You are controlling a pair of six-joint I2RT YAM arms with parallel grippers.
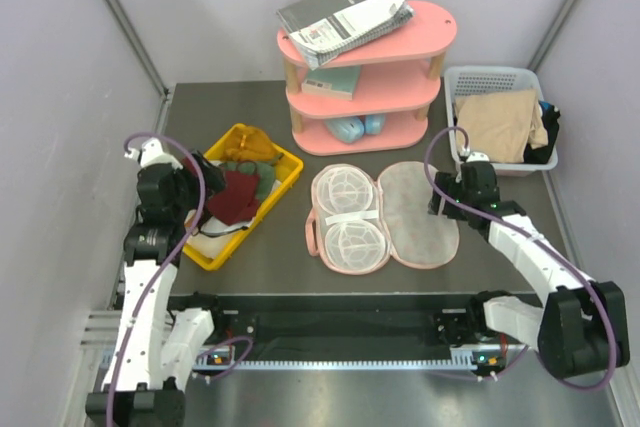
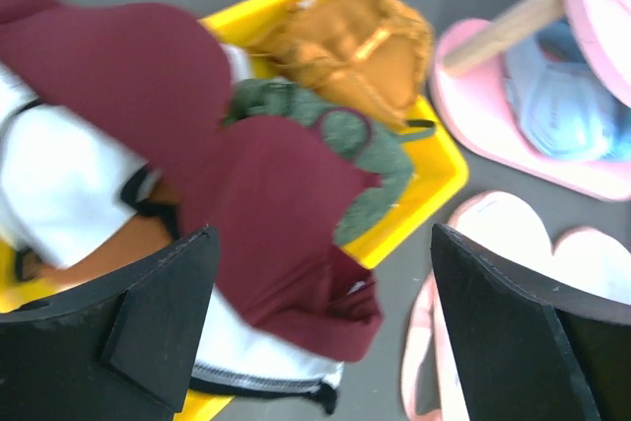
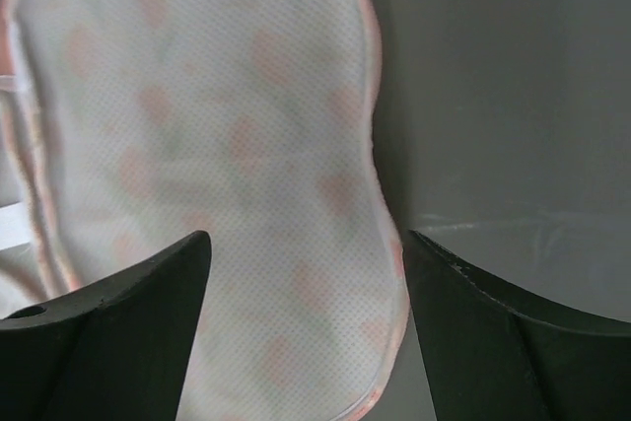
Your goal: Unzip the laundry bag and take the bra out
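Arms well apart; left hand (image 2: 323, 293) and right hand (image 3: 306, 283) both empty, jaws wide apart.

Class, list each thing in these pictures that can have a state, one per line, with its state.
laundry bag: unzipped, spread flat open, no bra inside.
bra: out of the bag, lying in the yellow bin, unheld.
yellow bin: upright, filled with clothes.
white basket: upright, clothes inside.
left gripper: jaws open, empty, over the bin.
right gripper: jaws open, empty, over the bag's right half.
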